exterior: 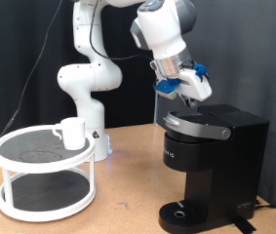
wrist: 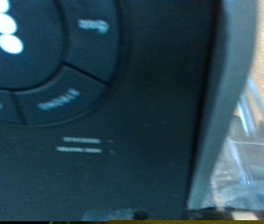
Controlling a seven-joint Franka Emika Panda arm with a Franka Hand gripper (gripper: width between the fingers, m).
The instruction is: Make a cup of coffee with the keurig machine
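Your tool [exterior: 184, 90] hovers just above the keurig machine [exterior: 211, 161] lid; grip state unclear. The cup [exterior: 72, 133], rigid, breakable ceramic, sits on the 2-tier rack [exterior: 45, 175]; its handle looks the best hold.

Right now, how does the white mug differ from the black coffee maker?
The mug is white and small; the coffee maker is black, boxy and far larger. The mug sits on the top tier of a round white rack at the exterior view's left; the coffee maker stands on the table at its right, under the end effector. Both are upright.
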